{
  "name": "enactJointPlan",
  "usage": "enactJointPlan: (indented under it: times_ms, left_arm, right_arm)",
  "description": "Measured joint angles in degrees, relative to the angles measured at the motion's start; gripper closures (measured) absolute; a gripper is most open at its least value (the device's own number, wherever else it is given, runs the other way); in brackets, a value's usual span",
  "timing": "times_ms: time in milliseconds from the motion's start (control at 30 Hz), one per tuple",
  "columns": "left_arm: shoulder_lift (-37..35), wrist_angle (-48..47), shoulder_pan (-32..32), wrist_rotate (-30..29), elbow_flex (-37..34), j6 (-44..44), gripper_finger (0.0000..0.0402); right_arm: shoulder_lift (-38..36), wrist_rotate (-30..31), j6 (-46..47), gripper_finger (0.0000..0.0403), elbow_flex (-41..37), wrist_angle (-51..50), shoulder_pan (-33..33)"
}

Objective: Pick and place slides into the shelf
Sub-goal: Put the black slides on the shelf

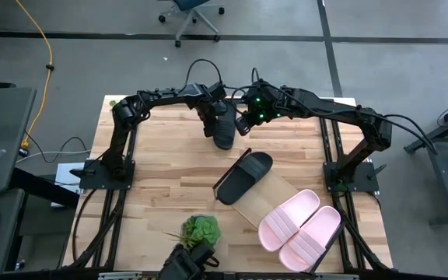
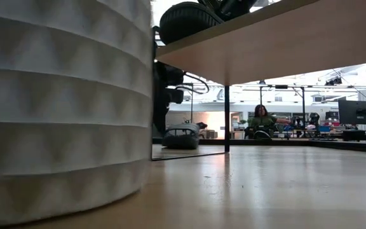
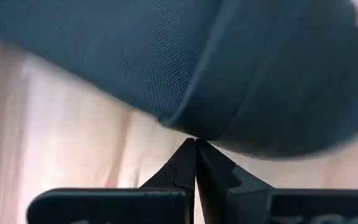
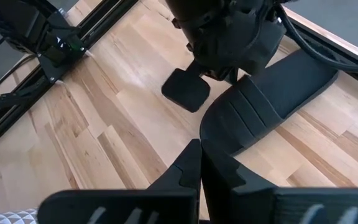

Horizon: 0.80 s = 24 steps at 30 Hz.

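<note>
Both arms crowd over the one black slide [image 1: 224, 128] still out on the bench [image 1: 162, 155], near its far edge. The left claw [image 1: 208, 124] and the right claw [image 1: 244, 124] are each clenched tight with nothing between the fingers, so neither has a hold on it. The other black slide [image 1: 243, 175] and the two pink slides [image 1: 298, 227] already lie on the shelf [image 1: 267, 198], well apart from the arms. The worry is that clenched fingers can only nudge: a push could skid the slide off the far edge or tip it over, and with the claws this near each other they might knock together.
</note>
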Motion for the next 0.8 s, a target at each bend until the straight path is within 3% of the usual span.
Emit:
enactJointPlan:
  times_ms: [133,800]
  left_arm:
    - [-0.09,0.62,0.05,9.76,0.02,4.92,0.0401]
    - [-0.12,2.34,-0.02,8.9,0.02,1.13,0.0401]
  right_arm:
    - [0.0,0.09,-0.54,0.0403,0.0,0.0,0.0]
    - [0.0,0.13,-0.5,0.0403,0.0,0.0,0.0]
